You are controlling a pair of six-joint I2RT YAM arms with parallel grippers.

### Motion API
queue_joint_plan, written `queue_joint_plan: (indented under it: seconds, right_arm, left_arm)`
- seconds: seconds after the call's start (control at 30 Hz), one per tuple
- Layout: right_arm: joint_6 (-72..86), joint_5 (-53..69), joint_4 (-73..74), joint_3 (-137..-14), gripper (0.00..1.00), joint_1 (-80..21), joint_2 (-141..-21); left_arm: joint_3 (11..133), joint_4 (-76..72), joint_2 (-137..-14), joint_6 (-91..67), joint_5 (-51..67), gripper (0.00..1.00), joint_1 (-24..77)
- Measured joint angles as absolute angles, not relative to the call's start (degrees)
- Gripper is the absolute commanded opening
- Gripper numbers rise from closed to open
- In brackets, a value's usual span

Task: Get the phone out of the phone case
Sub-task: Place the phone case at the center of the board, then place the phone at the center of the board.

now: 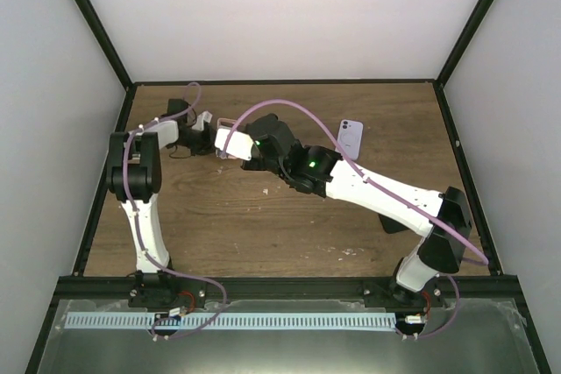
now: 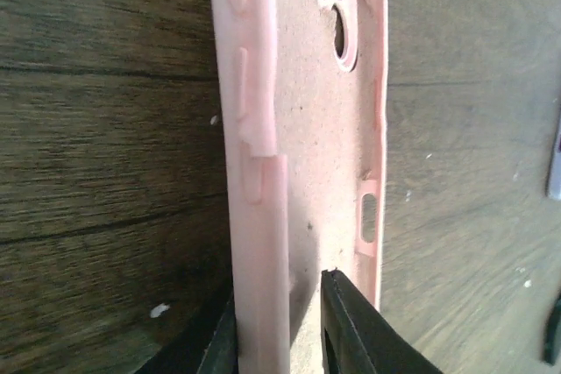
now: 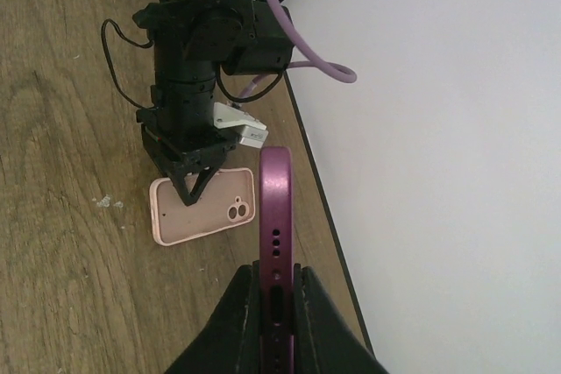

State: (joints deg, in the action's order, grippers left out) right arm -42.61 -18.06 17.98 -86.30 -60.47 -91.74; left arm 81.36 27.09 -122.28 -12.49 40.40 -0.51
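Observation:
The pink phone case (image 2: 316, 129) lies on the wooden table with its empty inside facing up; it also shows in the right wrist view as the case (image 3: 203, 208). My left gripper (image 2: 280, 286) straddles the case's long side wall. One finger touches the wall and the other stands a little off it inside the case, so the jaws are slightly open. The purple phone (image 3: 274, 208) is out of the case, held edge-on above the table. My right gripper (image 3: 275, 267) is shut on its lower end, just right of the left gripper (image 3: 191, 186).
A lavender phone-shaped object (image 1: 351, 136) lies flat at the back right of the table. The black frame edge (image 3: 320, 208) and a white wall run close beside the held phone. Both arms meet at the back left (image 1: 219, 137).

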Motion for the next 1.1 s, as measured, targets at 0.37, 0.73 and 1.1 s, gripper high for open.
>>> queue_joint_plan:
  seconds: [0.37, 0.73, 1.1]
  right_arm:
    - [-43.9, -18.9, 16.0, -85.0, 0.01, -60.5, -91.8]
    - [-51.7, -24.1, 2.3, -77.8, 0.01, -60.5, -92.4]
    - [-70.0, -28.8, -27.5, -62.1, 0.01, -60.6, -96.1]
  left_arm:
    - [82.1, 28.4, -121.0, -9.8, 39.4, 0.92, -0.8]
    - [75.2, 31.1, -106.2, -10.4, 38.9, 1.0, -5.0]
    - [70.4, 30.2, -86.1, -17.8, 53.6, 0.95, -11.6]
